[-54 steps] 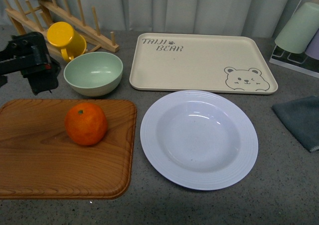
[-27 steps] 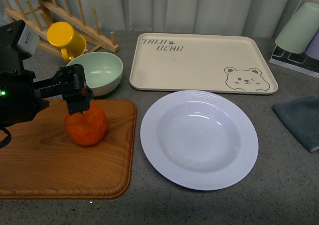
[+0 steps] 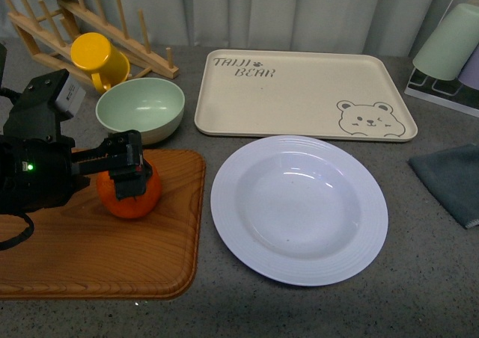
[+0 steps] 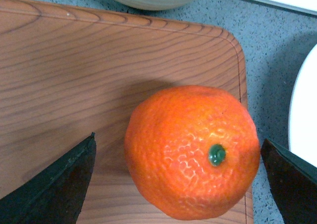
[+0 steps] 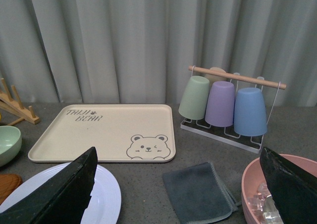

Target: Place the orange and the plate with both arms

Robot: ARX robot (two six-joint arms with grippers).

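Orange (image 3: 132, 200): on the wooden board (image 3: 75, 248) — near the plate (image 3: 227, 203).
Left fingers (image 4: 59, 179): spread, flanking the Orange.
Right fingers (image 5: 59, 189): spread, empty.

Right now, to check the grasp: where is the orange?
Front view, left side: the orange sits on the wooden board, between the left tool's open fingers, near the green bowl.
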